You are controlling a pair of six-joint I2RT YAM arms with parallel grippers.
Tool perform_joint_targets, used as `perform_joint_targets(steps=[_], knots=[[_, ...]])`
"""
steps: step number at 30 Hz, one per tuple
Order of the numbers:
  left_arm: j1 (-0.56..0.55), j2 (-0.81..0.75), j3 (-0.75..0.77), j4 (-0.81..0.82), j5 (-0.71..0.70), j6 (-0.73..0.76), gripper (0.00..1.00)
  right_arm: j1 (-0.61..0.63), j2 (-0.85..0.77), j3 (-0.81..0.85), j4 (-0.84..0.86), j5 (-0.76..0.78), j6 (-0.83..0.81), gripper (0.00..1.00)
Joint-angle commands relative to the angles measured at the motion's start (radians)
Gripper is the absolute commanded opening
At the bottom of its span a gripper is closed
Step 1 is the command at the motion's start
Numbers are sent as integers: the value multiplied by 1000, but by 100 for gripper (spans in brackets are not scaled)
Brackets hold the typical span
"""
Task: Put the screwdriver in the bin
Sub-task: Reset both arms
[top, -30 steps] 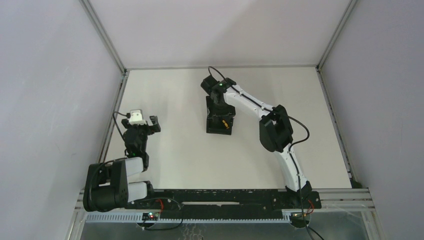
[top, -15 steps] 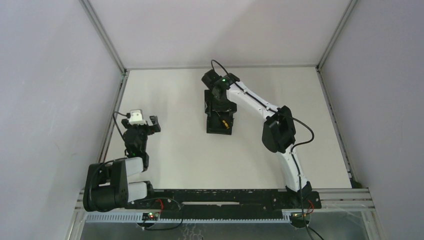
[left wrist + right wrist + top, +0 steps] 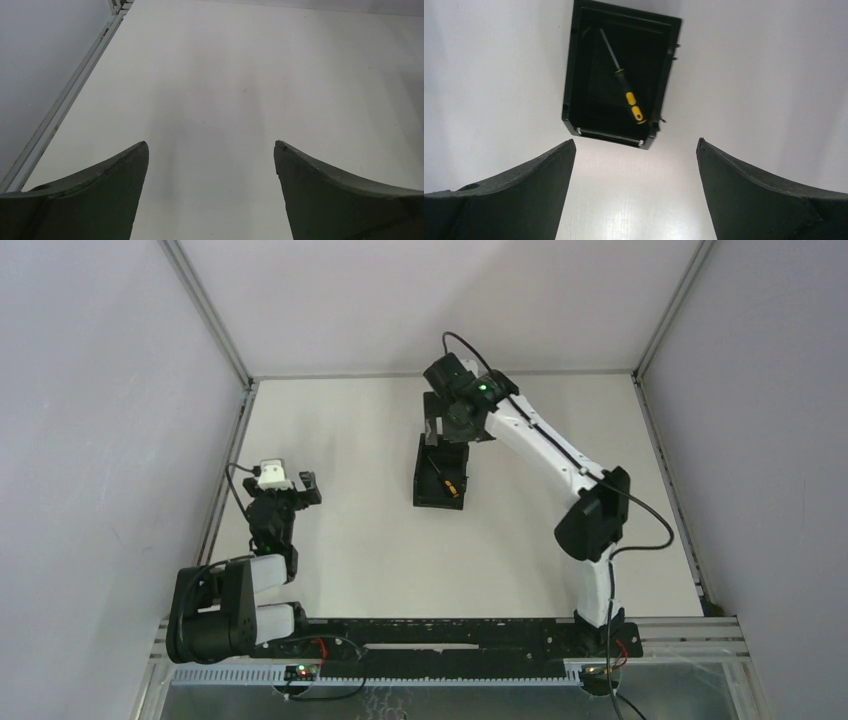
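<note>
Screwdriver [image 3: 622,80] lies inside the bin [image 3: 569,75], flat on the floor and diagonal: shaft tip toward one corner, yellow-and-black handle close to the opposite short wall, all below the rim. The bin sits mid-bench [image 3: 340,440], well apart from the side rails and the back edge. Right hand [image 3: 634,145] hangs above the bin's far end in the top view, fingers [image 3: 539,190] spread wide, nothing between them, not touching rim or tool. Left hand [image 3: 211,145] is low over bare bench near the left rail [image 3: 65,105], fingers apart, gripping nothing, well apart from the bin. Left arm is folded back near its base.
</note>
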Motion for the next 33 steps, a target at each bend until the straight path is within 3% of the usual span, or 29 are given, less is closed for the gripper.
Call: perform_joint_targets(steps=[1,18,26,33], knots=[[-4,-6,10,72,-1,15,100,-22,-161,-114,90,98,-115,100],[-5,-7,10,71,0,15,100,-212,-641,-769,567,47,-324,100],[-5,-6,10,72,-1,15,100,-302,-765,-968,723,-29,-393,100],[-4,-7,9,71,-1,15,100,-316,-917,-1230,1037,-60,-491,100]])
